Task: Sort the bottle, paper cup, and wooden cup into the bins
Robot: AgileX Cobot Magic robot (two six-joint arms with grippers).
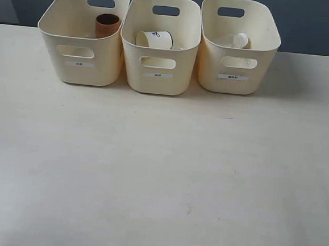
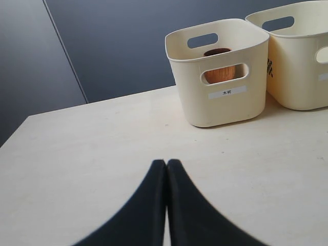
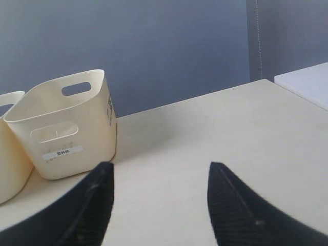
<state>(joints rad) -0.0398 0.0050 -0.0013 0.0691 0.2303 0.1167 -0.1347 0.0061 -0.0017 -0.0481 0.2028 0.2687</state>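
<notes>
your left gripper is clenched with nothing between its fingers, low over the bare table. your right gripper is released, jaws well apart, and it too carries nothing. both sit back from the row of bins; neither arm shows in the exterior view.

outward from there, in the exterior view the three bins stand side by side at 12 o'clock on the table. the left bin holds the wooden cup, upright toward its back right corner; you can see it through the handle cut-out from the left wrist. the middle bin holds the paper cup, lying tipped on its side. the right bin holds the bottle, lying down with its white cap showing.

to my eye the sorting is done: one thing per bin, nothing left on the table. the next move calls for no grasp. keep both arms clear of the bins and bring them to rest.
</notes>
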